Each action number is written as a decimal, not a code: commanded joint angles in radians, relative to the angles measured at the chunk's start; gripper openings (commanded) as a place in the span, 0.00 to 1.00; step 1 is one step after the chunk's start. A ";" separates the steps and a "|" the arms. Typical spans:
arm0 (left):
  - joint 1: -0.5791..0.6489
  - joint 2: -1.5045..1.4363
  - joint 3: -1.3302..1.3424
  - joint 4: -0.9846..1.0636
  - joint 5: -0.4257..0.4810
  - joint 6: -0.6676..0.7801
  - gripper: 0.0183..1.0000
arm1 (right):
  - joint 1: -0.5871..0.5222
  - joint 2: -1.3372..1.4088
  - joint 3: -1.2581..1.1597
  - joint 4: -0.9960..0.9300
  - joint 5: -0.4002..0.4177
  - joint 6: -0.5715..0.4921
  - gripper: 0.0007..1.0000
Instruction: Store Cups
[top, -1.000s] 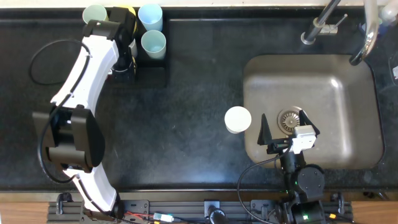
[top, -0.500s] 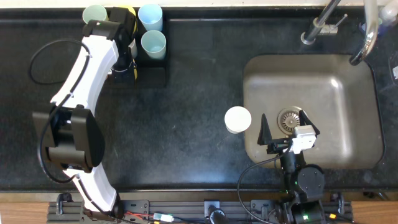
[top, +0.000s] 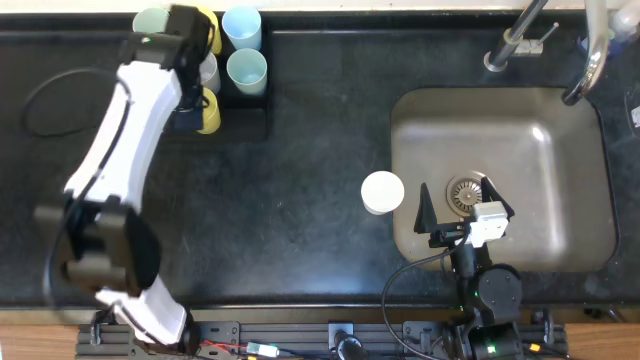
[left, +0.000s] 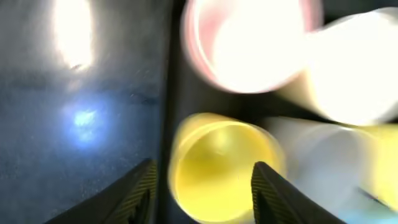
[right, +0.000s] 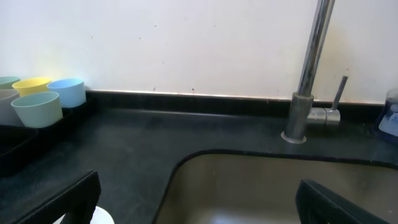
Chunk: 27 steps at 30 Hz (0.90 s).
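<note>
A yellow cup (left: 217, 168) stands upright in the black rack (top: 245, 112) at the counter's back left, mouth up. My left gripper (left: 202, 168) hangs over it, open, one finger on each side and the left one clear of the rim. From above, the same yellow cup (top: 208, 108) peeks out beside the left gripper (top: 190, 95). Around it stand a pale green cup (top: 152, 20), another yellow cup (top: 205, 18) and two light blue cups (top: 242, 25). A white cup (top: 382, 192) sits alone on the counter by the sink. My right gripper (top: 465, 205) is open, low over the sink's near edge.
The steel sink (top: 560, 120) takes up the right side, with the tap (right: 311, 68) behind it. A white wall runs along the back of the counter. Dark bare counter (top: 300, 220) lies between the rack and the sink.
The left arm has swung, its elbow moving left and the wrist rising. More of the yellow cup in the rack now shows beside the gripper. The right arm has not moved.
</note>
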<state>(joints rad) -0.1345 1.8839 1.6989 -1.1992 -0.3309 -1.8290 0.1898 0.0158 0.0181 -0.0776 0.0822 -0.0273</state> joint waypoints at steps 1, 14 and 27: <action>0.004 -0.208 -0.003 0.161 -0.185 0.447 0.60 | 0.000 -0.004 -0.013 0.005 -0.004 -0.002 1.00; -0.011 -0.876 -0.706 1.180 0.258 1.688 1.00 | 0.000 -0.004 -0.013 0.005 -0.004 -0.002 1.00; 0.022 -1.424 -1.336 1.394 0.375 1.803 1.00 | 0.000 -0.004 -0.013 0.005 -0.004 -0.002 1.00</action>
<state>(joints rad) -0.1215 0.5644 0.4706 0.1665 0.0044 -0.0696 0.1898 0.0158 0.0181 -0.0784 0.0822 -0.0265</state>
